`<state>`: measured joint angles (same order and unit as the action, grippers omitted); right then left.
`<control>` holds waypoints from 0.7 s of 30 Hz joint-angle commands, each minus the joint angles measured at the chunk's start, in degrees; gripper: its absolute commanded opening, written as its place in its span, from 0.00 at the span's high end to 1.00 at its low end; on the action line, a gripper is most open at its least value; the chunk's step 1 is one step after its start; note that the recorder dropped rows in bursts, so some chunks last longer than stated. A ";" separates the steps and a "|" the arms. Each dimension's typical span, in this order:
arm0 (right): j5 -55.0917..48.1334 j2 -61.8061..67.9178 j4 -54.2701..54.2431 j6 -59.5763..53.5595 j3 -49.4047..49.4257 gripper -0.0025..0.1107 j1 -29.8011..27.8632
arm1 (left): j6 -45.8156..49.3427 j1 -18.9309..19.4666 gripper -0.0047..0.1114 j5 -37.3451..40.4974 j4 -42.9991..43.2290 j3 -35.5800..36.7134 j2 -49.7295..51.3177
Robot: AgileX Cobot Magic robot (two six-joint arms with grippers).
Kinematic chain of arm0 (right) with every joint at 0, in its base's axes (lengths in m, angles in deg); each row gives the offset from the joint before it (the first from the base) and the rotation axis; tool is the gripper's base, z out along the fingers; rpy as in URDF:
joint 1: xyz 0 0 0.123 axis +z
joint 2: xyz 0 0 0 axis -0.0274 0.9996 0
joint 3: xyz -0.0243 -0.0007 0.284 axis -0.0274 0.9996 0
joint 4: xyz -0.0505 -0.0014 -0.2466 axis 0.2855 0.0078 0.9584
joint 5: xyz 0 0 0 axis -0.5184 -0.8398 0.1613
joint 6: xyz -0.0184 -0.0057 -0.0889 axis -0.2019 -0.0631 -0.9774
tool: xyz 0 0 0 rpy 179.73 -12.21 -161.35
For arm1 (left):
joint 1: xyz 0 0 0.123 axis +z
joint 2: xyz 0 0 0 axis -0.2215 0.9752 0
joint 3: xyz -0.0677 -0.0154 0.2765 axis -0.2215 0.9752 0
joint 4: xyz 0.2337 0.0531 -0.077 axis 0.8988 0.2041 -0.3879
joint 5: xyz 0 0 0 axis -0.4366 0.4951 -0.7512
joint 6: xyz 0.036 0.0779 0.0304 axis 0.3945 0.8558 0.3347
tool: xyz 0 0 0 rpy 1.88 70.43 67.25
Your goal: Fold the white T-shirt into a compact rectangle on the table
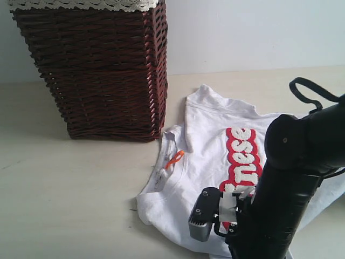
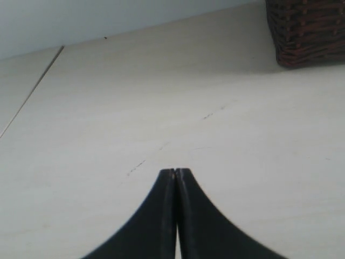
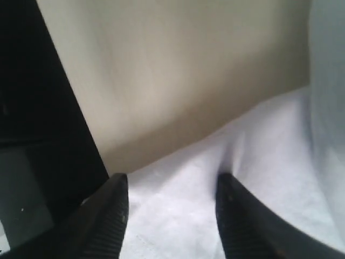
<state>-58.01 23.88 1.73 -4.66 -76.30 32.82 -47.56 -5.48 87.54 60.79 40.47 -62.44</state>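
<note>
The white T-shirt (image 1: 215, 162) is lying chest-up on the bench (image 1: 64, 189), right of the middle in the exterior view. It is rumpled rather than flat, and a ridge of cloth is standing up near the collar. The neck opening is facing left, with a small orange tag (image 1: 174, 159) showing inside it. Fuzzy white lettering (image 1: 242, 156) edged in red is running across the chest, and its lower end is disappearing behind the right arm (image 1: 291, 189), which is reaching in over the near part of the shirt.

A brown wicker basket (image 1: 97, 70) with lace edging (image 1: 81, 4) is standing on the bench at the far left. It is close beside the shirt, with a narrow strip of bare bench showing between them.

The right tool (image 3: 171, 181) is hanging over the shirt's white cloth near its edge, with bare bench beyond. Its fingers are standing wide apart and gripping nothing; I cannot tell whether the tips are touching the cloth.

The left tool (image 2: 176, 171) is hanging over bare bench, well apart from the shirt. Its fingers are pressing together and holding nothing. A corner of the basket is showing at the far side of its view.
</note>
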 commanded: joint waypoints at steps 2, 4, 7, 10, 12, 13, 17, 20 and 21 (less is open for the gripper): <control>0.72 3.88 0.07 3.30 -0.14 0.56 0.26 | -0.47 0.10 0.96 -0.38 -0.51 -0.17 0.11; 1.84 4.10 0.18 3.30 -0.14 0.60 0.26 | -0.47 0.10 0.96 -0.38 -0.51 -0.17 0.11; 3.13 4.10 0.58 3.30 -0.14 0.85 0.26 | -0.47 0.10 0.96 -0.38 -0.51 -0.17 0.11; 3.13 4.10 1.44 2.22 -0.14 0.98 0.26 | -0.47 0.10 0.96 -0.38 -0.51 -0.17 0.11; 1.71 4.10 1.44 1.83 -0.14 0.98 0.26 | -0.47 0.10 0.96 -0.38 -0.51 -0.17 0.11; -0.87 3.63 1.05 1.83 -0.14 0.98 0.26 | -0.47 0.10 0.96 -0.38 -0.51 -0.17 0.11; -5.04 -0.58 0.39 1.83 -0.14 0.88 0.26 | -0.47 0.10 0.96 -0.38 -0.51 -0.17 0.11; -3.10 -4.31 -0.77 1.94 -0.14 0.52 0.26 | -0.47 0.10 0.96 -0.38 -0.51 -0.17 0.11; -1.94 -4.71 -1.55 2.84 -0.14 0.46 0.26 | -0.47 0.10 0.96 -0.38 -0.51 -0.17 0.11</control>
<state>-61.94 20.79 1.74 -2.04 -76.55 32.89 -47.56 -5.48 87.54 60.79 40.47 -62.44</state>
